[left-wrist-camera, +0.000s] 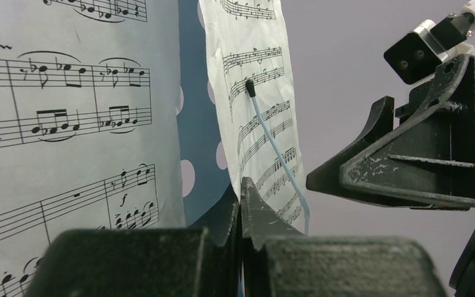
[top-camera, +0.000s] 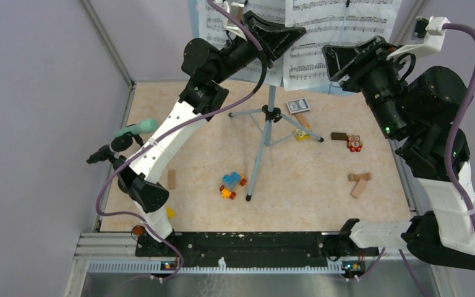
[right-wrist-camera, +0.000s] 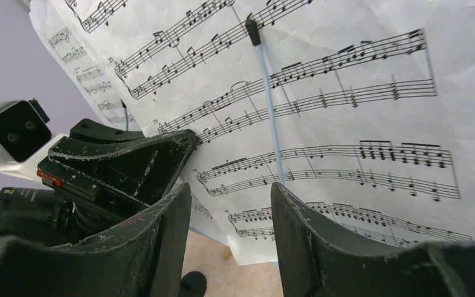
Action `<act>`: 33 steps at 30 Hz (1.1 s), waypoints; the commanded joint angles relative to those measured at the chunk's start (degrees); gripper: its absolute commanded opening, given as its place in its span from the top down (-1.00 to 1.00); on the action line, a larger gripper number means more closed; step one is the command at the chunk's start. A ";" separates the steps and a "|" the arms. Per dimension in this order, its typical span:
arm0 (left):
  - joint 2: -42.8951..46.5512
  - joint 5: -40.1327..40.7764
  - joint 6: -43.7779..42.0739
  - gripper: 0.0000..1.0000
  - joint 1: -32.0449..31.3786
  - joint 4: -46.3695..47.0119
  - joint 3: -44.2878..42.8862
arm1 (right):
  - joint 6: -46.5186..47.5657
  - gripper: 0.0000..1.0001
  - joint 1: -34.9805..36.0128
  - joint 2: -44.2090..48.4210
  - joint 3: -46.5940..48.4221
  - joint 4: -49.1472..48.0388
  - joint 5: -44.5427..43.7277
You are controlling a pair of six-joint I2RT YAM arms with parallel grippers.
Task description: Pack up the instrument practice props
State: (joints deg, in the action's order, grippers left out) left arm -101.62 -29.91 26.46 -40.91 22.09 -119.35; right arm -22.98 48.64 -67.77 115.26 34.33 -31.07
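Note:
The pale-blue music desk (left-wrist-camera: 195, 124) stands on a silver tripod pole (top-camera: 261, 148) at the back middle of the table. White sheet-music pages (top-camera: 340, 25) lean on it, held by thin blue wire arms (right-wrist-camera: 272, 117). My left gripper (top-camera: 279, 38) is raised to the desk, its jaws (left-wrist-camera: 241, 201) pressed together on the side edge of one page (left-wrist-camera: 253, 93). My right gripper (top-camera: 341, 62) hovers open in front of the right page (right-wrist-camera: 346, 93), with only air between its fingers (right-wrist-camera: 230, 198). A mint-green microphone (top-camera: 135, 129) and a black one (top-camera: 108, 150) sit at the far left.
Colourful toy bricks (top-camera: 232, 184) lie by the tripod's near foot. Tan wooden blocks (top-camera: 359, 184) lie to the right, and one (top-camera: 171, 179) to the left. A small patterned card box (top-camera: 297, 106), a dark block (top-camera: 338, 135) and a red toy (top-camera: 354, 143) lie behind.

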 commanded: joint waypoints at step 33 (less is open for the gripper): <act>4.84 0.91 -0.78 1.00 0.22 1.29 2.52 | -0.37 0.45 -8.92 -2.76 1.22 -2.18 3.62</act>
State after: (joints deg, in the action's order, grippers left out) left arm -99.74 -29.10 26.22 -40.91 21.82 -117.19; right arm -22.65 40.21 -72.84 119.00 36.23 -31.42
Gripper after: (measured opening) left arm 0.004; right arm 0.334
